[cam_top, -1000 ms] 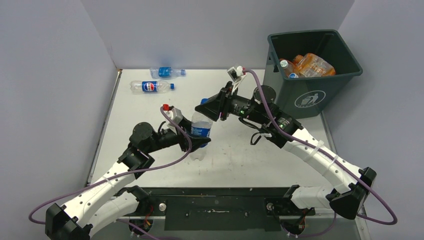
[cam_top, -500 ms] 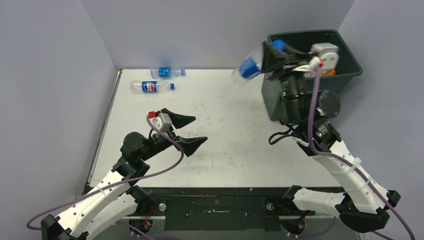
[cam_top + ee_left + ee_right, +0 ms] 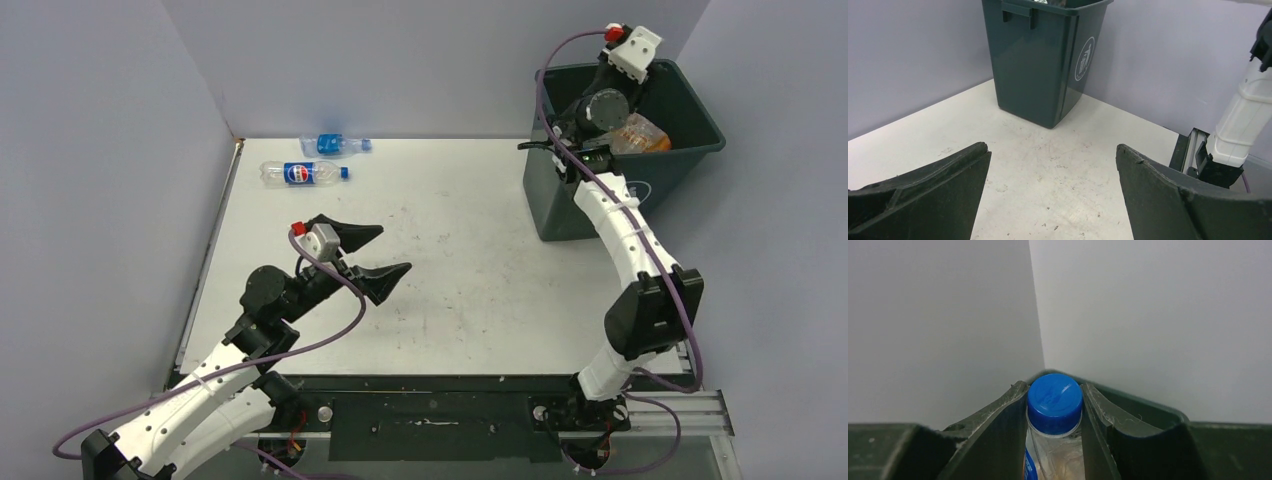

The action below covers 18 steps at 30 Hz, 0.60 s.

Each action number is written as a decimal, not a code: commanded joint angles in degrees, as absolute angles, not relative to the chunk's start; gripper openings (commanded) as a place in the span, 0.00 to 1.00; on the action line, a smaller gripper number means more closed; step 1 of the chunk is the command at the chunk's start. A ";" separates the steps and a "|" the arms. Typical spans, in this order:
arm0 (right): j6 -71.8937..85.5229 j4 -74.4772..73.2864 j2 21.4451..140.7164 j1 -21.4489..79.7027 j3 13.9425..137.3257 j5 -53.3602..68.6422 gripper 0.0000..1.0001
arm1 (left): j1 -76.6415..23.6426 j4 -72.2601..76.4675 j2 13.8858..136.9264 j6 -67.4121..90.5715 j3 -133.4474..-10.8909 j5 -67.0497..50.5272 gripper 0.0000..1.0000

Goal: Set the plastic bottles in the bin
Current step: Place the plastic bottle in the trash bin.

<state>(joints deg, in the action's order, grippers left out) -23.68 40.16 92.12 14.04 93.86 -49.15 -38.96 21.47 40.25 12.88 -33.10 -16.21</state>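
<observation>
While right end effector [image 3: 1054,385] pinches blue-capped bottle [image 3: 1054,402], left end effector [image 3: 1051,149] spread, Pepsi bottle [image 3: 298,173].

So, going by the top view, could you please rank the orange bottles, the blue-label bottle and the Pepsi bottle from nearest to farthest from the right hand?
1. Orange bottles: in the bin, beside the right hand holding a blue-capped bottle.
2. Blue-label bottle: far left, at the back.
3. Pepsi bottle: farther left and nearer the front.
</observation>
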 commanded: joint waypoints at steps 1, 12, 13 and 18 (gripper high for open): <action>-22.89 40.76 93.43 10.72 96.88 -52.80 0.05 | -39.37 23.22 39.33 11.86 -33.39 -13.68 0.96; -6.35 18.56 95.28 6.86 96.34 -49.21 0.05 | -39.37 22.71 39.68 11.68 -33.74 -13.22 0.96; -4.63 16.47 95.41 6.86 96.55 -48.92 0.05 | -39.37 22.76 39.72 11.77 -33.75 -13.25 0.96; 8.65 3.11 94.58 5.35 99.00 -41.11 0.09 | -39.36 22.73 40.22 12.02 -33.75 -13.61 0.96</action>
<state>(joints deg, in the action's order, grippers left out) -3.09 18.83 96.01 6.70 96.57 -47.48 -39.07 21.43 40.03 12.38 -33.10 -13.58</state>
